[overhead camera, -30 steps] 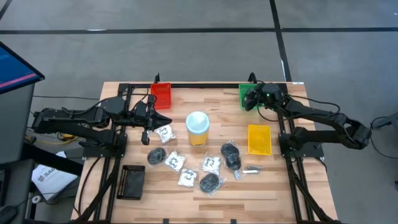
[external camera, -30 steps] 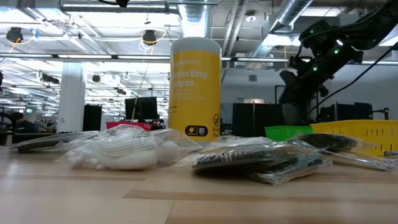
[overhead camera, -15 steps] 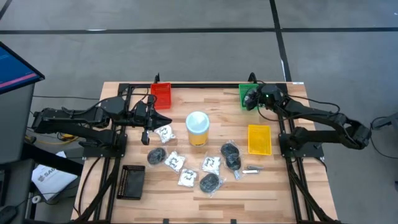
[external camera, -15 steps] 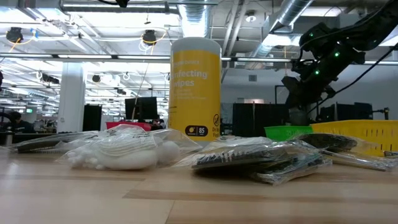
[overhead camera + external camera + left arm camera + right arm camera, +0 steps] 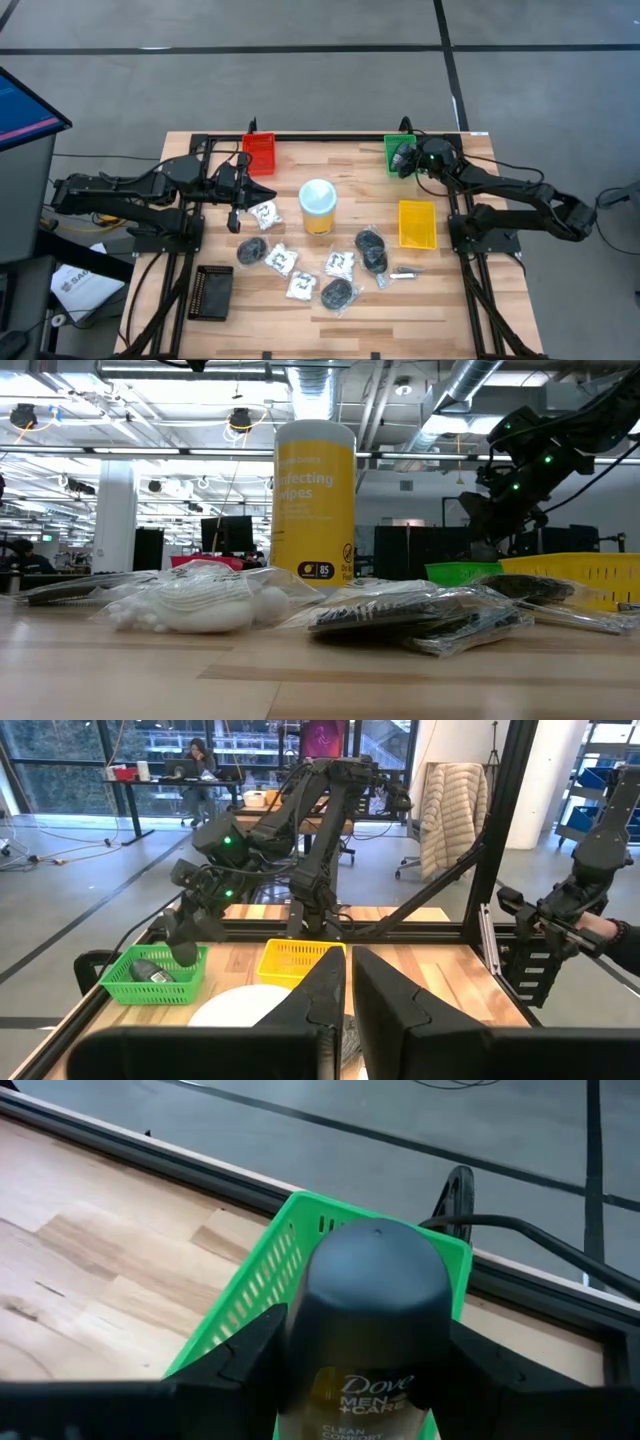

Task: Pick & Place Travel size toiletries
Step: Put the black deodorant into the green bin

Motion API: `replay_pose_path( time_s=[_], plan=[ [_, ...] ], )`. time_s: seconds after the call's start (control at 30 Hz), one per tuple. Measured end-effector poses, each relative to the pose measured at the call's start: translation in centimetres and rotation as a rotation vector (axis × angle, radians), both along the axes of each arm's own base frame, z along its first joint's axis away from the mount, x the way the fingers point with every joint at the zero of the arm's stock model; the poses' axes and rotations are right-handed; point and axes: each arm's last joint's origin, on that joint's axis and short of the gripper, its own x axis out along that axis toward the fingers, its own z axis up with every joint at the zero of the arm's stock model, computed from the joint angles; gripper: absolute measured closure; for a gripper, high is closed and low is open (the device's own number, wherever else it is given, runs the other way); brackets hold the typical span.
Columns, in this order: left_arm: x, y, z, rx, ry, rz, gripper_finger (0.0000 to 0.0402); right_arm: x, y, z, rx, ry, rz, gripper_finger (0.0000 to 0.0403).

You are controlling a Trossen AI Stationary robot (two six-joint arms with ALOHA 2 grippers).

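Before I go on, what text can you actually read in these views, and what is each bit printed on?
"Dove MEN+CARE" and "CLEAN COMFORT": on the dark bottle in the right hand, over the green tray.
"...fecting wipes", partly hidden: on the yellow tub.
"85" in a mark: low on the same tub.
Black print on the white sachets: too small to read.
Left hand shows no text.

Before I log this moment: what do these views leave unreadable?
- Green tray floor: right wrist view, blocked by the Dove bottle in the right pincer.
- Bottle's lower half: cut off by that picture's edge.
- Sachet print: high view, too small.
- Red tray contents: too small.
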Motion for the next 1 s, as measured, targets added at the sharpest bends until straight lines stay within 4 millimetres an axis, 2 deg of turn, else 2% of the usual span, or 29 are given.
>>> replay_pose_path(
  time_s=[0.3,0.47,0.57,1.0],
  plan=[
    [0.0,0.0,0.0,0.000,0.000,0.000,0.0385,-0.5,0.4,-1.2,0.010,0.009,0.000,0.0222],
    [0.0,0.0,0.0,0.000,0.000,0.000,0.0385,-0.4,0.4,-1.1,-0.001,-0.003,0.002,0.0164],
    [0.0,0.0,0.0,0.000,0.000,0.000,0.0385,-0.4,0.4,-1.1,-0.002,-0.004,0.003,0.0152],
    [0.0,0.0,0.0,0.000,0.000,0.000,0.0385,0.1,0.4,-0.6,-0.048,-0.044,0.026,0.0198]
  ],
)
